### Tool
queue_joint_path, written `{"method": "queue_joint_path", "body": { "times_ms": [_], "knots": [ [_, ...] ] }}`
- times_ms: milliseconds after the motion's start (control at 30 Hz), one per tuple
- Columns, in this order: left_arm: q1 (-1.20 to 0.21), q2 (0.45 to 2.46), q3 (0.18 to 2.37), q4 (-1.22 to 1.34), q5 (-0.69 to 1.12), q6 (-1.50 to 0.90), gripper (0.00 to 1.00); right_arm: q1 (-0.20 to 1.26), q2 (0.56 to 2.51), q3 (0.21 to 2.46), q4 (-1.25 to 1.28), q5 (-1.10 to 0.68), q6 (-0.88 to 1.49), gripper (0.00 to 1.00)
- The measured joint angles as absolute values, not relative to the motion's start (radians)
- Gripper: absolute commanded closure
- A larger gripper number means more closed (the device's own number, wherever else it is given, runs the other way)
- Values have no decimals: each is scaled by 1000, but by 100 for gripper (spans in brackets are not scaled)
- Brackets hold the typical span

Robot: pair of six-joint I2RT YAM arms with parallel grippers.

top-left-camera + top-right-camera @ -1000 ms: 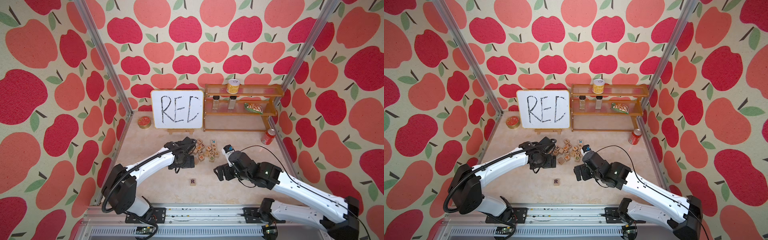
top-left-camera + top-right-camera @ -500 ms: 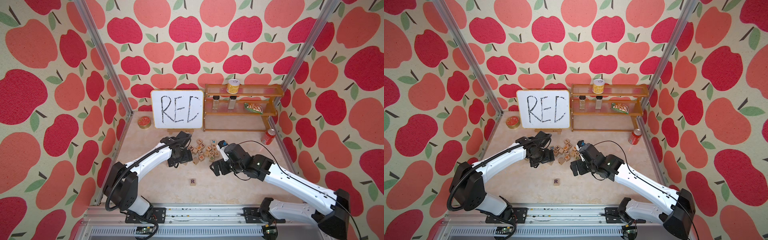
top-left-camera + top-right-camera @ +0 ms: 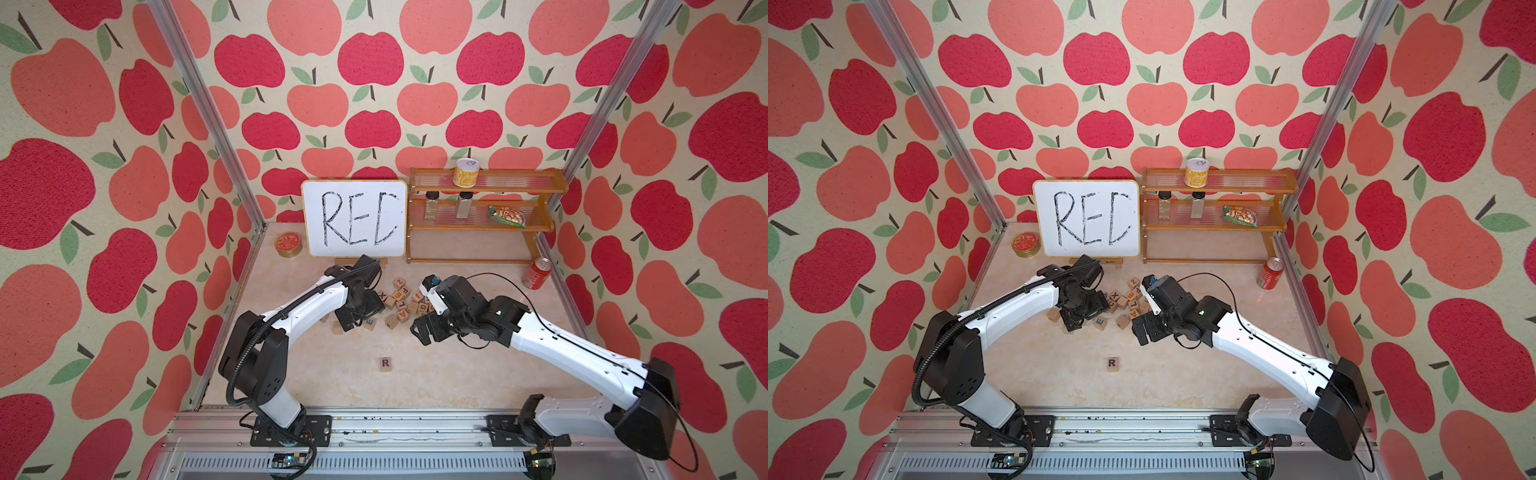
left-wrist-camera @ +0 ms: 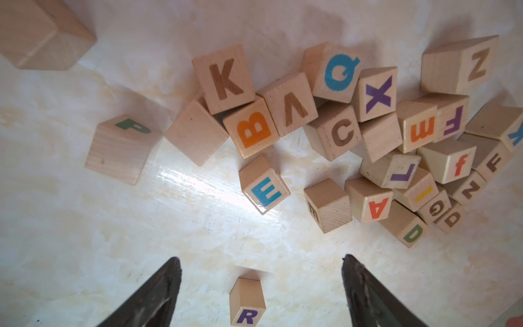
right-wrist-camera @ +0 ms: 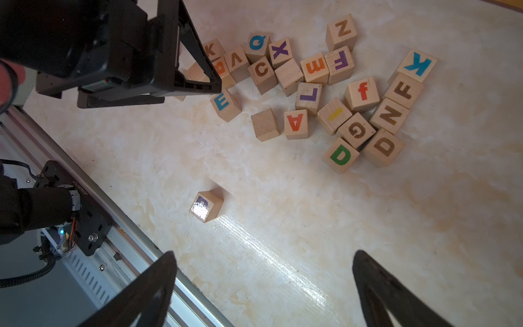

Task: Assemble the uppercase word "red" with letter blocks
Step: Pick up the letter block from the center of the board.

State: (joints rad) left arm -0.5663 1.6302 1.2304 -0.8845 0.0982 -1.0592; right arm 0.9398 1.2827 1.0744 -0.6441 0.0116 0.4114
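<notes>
— Left?
— My left gripper (image 4: pixel 261 257) spread, empty, just beside the small light-wood cube printed blue E (image 4: pixel 264 188), at the heap's (image 3: pixel 405 297) near edge. Purple-R wood cube (image 3: pixel 385 363) alone, well clear.
— Right?
— Green-D wood cube (image 5: pixel 340 155) at the heap's right end; right gripper (image 5: pixel 263 252) wide, empty. Cubes likely light, rigid, slick-faced: pinch opposite bare sides.

The left arm (image 3: pixel 307 307) and right arm (image 3: pixel 573 353) wear white shells with bulky black joints (black mounts (image 3: pixel 286 430), silver rail (image 3: pixel 395 432)). A ribbed black cable (image 3: pixel 245 349) follows the left arm. The left hand (image 4: pixel 261 257) and right hand (image 5: pixel 264 252) each have 2 dark tapered fingers.
</notes>
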Motion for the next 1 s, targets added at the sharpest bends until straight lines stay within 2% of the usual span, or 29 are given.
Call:
{"method": "queue_joint_path", "body": {
  "times_ms": [633, 800, 900, 1000],
  "knots": [
    [-529, 1665, 1235, -888, 164, -1264, 23, 933, 1319, 1096, -626, -25, 408, 1],
    [-525, 1691, 1234, -878, 189, -1305, 30, 933, 1327, 1096, -619, -28, 407, 1],
    [-524, 1707, 1234, -867, 200, -1325, 43, 933, 1330, 1096, -618, -29, 406, 1],
    [-524, 1723, 1234, -859, 203, -1338, 44, 933, 1336, 1102, -619, -29, 400, 1]
  ]
}}
